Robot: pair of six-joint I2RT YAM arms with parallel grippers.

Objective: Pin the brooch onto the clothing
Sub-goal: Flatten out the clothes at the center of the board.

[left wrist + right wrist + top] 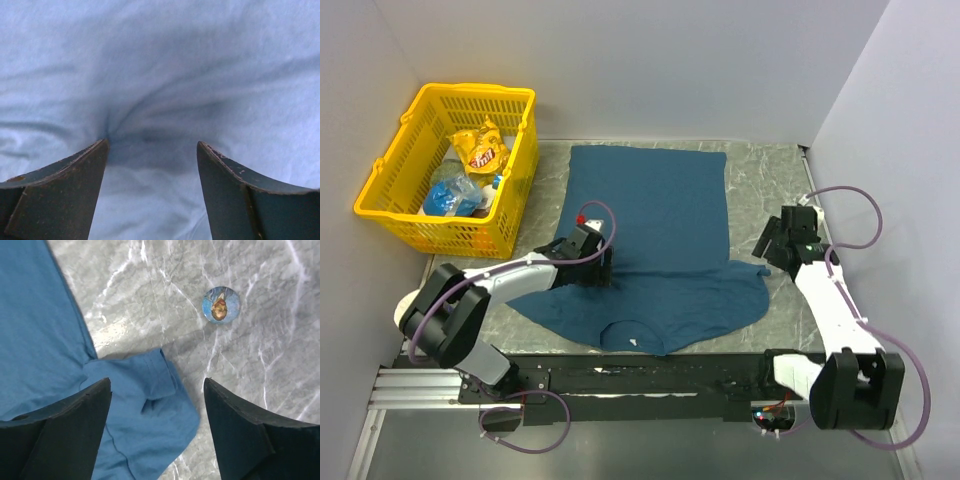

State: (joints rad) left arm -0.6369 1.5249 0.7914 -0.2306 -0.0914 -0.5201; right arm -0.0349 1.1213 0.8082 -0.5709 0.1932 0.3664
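brooch: small round disc (pixel 221 305), bluish rim with an orange-brown picture in the middle. It lies flat on the bare marble worktop (pixel 280 365) toward the right edge, not on the cloth and not held.
shirt: teal T-shirt (pixel 660 200) spread flat mid-worktop, hem toward the far edge, white neck label (pixel 635 342) at the near edge. Its right sleeve (pixel 150 390) is folded over on itself, near the brooch but apart from it.
right gripper: (pixel 157 382) hangs above that sleeve with jaws wide apart and nothing between them. The brooch sits ahead of the tips, off to one side.
left gripper: (pixel 152 145) tips are down on the fabric by the shirt's left side, jaws apart. The cloth is puckered into creases between them but not pinched.
basket: yellow (pixel 395 205), far-left corner, holding snack packets — well clear of the work.
risk 1: the disc is thin and flat on hard marble, so closing fingers may skid it toward the right edge or tip it over rather than lift it.
risk 2: a descent from the present line would land on the sleeve — the fingers could snag cloth and drag the shirt.
risk 3: if the left gripper shifts while pressing, the fabric bunches and the pinning spot wrinkles.
risk 4: cannot tell which face of the disc carries the pin.
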